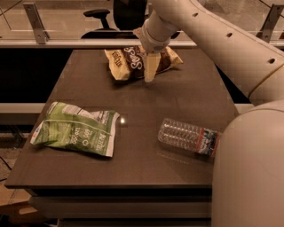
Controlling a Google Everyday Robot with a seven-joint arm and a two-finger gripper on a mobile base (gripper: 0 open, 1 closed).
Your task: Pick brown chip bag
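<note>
The brown chip bag (125,62) lies at the far side of the dark table (177,102), glossy dark brown with tan ends and white script. My gripper (150,70) points down over the bag's middle, in front of it, low against it. The arm covers part of the bag's right half. The bag is not gripped.
A green-and-white snack bag (75,129) lies at the near left. A clear plastic water bottle (188,136) lies on its side at the near right. My arm and body fill the right side of the view. An office chair (111,13) stands behind the table.
</note>
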